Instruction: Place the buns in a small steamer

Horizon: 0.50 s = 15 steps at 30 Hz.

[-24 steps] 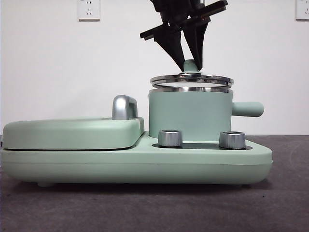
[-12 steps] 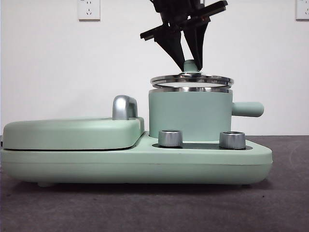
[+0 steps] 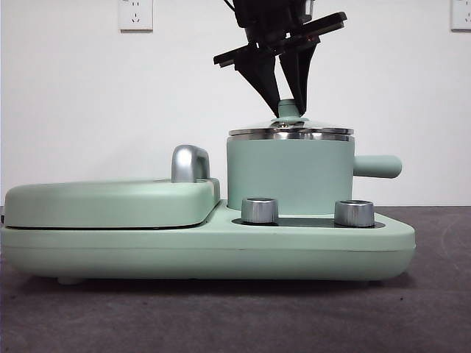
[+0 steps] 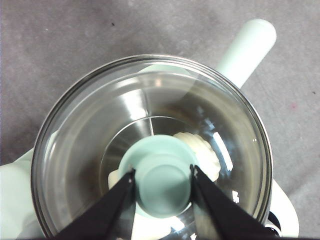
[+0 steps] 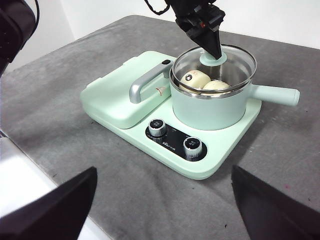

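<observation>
Our left hand grips the knob from above at a slant; the lid sits on the steamer. Our right hand waits, spread open.

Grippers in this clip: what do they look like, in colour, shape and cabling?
Both are black. The left gripper has two flat jaws tapering to narrow tips below a blocky black mount with a flat crossbar; the right wrist view shows a black cable looping above it. The right gripper shows only as two broad, matte black wedges. No markings are visible.
</observation>
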Tool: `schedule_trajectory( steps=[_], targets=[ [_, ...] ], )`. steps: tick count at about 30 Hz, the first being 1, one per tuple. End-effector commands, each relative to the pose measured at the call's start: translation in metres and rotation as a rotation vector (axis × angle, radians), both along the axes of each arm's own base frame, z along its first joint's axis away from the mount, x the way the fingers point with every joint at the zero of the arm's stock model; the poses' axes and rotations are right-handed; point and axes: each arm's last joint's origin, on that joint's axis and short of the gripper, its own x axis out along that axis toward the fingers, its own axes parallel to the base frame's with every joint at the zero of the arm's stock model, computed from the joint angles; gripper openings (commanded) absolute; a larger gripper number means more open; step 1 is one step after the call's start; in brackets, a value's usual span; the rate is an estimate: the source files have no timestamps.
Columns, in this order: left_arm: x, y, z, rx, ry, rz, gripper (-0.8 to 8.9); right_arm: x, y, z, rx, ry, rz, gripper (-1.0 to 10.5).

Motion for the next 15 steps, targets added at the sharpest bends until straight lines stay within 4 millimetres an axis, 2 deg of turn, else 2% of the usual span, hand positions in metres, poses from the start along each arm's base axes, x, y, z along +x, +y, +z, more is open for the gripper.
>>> schedule_trajectory(
  steps=[1,6,7,9,10,13,15],
  targets=[
    [0.0,-0.005,-0.016,0.055,0.046,-0.001,0.15,-0.001,-0.001,0.003,0.018,-0.015,-0.002,4.3],
    [-0.004,-0.01,-0.016,0.024,0.076,-0.034,0.39,-0.001,-0.001,0.003,0.017,-0.015,-0.003,4.3],
    [-0.004,-0.01,-0.016,0.022,0.078,-0.029,0.9,-0.001,-0.001,0.003,0.015,-0.015,-0.009,4.3],
    [-0.005,-0.009,-0.013,0.013,0.078,-0.017,3.17,-0.001,-0.001,0.003,0.012,-0.017,-0.021,4.3],
    [-0.006,-0.007,-0.009,0.007,0.071,-0.016,3.95,-0.001,-0.001,0.003,0.012,-0.017,-0.02,4.3],
    [-0.012,-0.001,0.007,-0.019,0.046,-0.015,4.16,-0.001,-0.001,0.003,0.012,-0.017,-0.02,4.3],
    [-0.019,0.007,0.026,-0.049,0.014,-0.016,4.17,-0.001,-0.001,0.003,0.012,-0.017,-0.02,4.3]
  ],
)
